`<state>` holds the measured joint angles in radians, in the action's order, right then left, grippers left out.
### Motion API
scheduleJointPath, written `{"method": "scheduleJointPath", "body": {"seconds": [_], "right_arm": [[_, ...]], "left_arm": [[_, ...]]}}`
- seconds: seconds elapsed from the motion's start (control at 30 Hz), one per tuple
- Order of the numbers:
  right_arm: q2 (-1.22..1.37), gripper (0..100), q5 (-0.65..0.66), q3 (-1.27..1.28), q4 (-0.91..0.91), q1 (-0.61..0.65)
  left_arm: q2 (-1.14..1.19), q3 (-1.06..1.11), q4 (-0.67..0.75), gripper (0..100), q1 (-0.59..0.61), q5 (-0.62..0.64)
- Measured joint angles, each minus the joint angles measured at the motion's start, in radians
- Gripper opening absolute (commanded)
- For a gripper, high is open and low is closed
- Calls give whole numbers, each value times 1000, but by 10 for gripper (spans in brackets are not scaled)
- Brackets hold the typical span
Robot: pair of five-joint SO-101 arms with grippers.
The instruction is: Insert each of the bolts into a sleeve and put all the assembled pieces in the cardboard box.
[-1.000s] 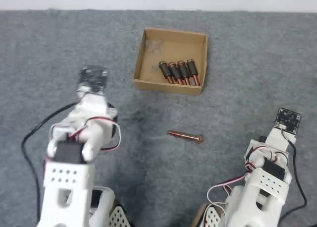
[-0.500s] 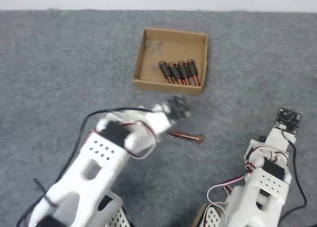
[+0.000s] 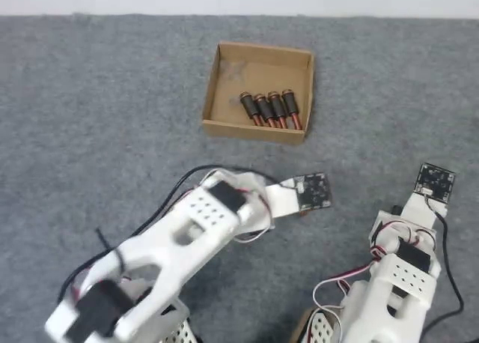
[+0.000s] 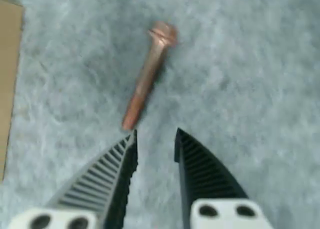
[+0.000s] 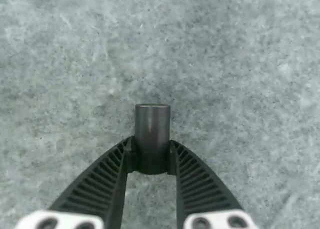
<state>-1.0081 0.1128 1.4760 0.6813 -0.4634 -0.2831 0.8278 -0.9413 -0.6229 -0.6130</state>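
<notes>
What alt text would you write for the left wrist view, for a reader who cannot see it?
The left gripper, open and empty, is just short of the tip of a copper bolt lying on grey carpet. An edge of the cardboard box shows at one side.

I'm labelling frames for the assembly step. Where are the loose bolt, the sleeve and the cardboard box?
loose bolt (image 4: 145,81): left wrist view, middle of its shank.
sleeve (image 5: 152,131): right wrist view, its dark side wall.
cardboard box (image 3: 251,132): high view, near wall's outer face.
</notes>
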Motion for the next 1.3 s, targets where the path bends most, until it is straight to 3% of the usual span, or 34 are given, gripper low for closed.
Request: {"method": "scheduleJointPath", "body": {"seconds": [0.43, 0.97, 1.3], "right_arm": [[0, 24, 0, 0, 0, 0], [0, 24, 0, 0, 0, 0], [-3, 24, 37, 21, -9, 2]], "left_arm": [[535, -428, -26, 119, -6, -66], [621, -565, -52, 119, -109, -72], [787, -798, -212, 118, -86, 0]]}}
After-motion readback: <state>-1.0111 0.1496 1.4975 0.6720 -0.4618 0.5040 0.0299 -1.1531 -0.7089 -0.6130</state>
